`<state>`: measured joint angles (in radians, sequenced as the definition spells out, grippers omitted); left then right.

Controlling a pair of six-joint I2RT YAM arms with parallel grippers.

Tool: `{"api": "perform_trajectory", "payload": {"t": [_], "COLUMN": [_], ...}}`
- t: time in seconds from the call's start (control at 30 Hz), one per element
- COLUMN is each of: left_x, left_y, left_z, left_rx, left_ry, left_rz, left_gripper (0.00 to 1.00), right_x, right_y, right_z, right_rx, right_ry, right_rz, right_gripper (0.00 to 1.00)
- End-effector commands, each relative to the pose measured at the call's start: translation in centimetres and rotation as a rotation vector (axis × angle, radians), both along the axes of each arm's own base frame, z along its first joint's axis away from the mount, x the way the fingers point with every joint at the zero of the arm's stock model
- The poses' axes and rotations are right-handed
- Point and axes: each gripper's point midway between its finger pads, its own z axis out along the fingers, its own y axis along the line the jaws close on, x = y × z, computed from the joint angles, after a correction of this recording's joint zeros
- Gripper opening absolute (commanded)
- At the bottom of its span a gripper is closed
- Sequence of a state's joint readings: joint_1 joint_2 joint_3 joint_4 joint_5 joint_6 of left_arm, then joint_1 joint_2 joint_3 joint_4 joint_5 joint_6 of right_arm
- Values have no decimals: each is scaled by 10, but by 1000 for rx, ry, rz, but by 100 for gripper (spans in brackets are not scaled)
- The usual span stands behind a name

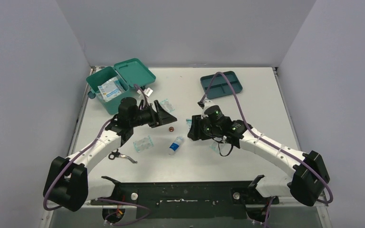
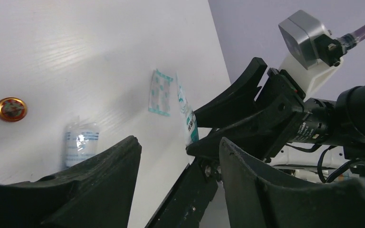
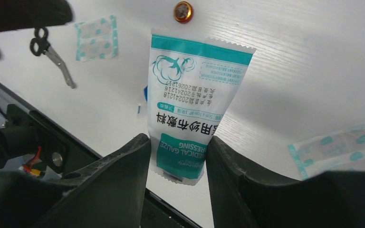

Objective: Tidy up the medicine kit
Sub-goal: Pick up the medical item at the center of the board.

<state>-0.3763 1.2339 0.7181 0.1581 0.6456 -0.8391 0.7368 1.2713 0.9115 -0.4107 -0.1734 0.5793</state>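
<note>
- The right pincer (image 3: 179, 142) is clenched on one end of a gauze packet (image 3: 195, 85). The rest of the packet sticks out past the fingertips and appears lifted off the bench (image 1: 261, 95).
- The left pincer (image 1: 167, 114) faces it from the left at mid-bench, released, with its jaws apart and nothing between them.
- The medicine kit (image 1: 98, 75) sits at the far left corner with its lid (image 1: 135, 71) thrown back and one packet lying inside. That is the left arm's side, so the step in hand looks like a hand-over from right to left.
- In the left wrist view the packet shows almost edge-on, so its flat faces seem turned toward the left pads. That lines up well for a pinch across the faces.
- The left jaws should take the free printed half, well clear of the right fingers, so that the two pincers do not knock together.
- The film looks thin and floppy, so a grip too near the tip may let it fold or slide out.
- The right pincer should let go only once the left is firmly clenched, then draw straight back.
- A copper disc (image 1: 171, 128) and a small roll (image 1: 175, 145) lie on the bench just near of the meeting point, so the exchange is best kept above them.
</note>
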Motion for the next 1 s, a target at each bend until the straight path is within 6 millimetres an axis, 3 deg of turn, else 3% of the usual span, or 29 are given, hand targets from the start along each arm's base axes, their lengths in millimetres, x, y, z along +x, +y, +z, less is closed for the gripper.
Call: {"api": "perform_trajectory", "payload": {"t": [0.0,0.27,0.43,0.67,0.97], "left_x": [0,10,8,5,-1], "left_y": [-31,-39,-40,-43,-49], "left_z": [36,23,18,14,16], "left_rx": [-96,10,23,27,1], "left_ry": [-104,-128,-126,-120,-126], "left_rz": [-79,-24,-25,-42,-93], "left_gripper": [58,52,41,34,0], "right_x": [4,-8,-11,-11,-12], "right_y": [33,57,54,50,48], "right_z": [50,59,59,62,62], "right_rx": [149,199,178,179,181], "right_ry": [-84,-87,-97,-107,-108], "right_rz": [4,35,30,15,9], "right_gripper": [45,45,45,45,46]}}
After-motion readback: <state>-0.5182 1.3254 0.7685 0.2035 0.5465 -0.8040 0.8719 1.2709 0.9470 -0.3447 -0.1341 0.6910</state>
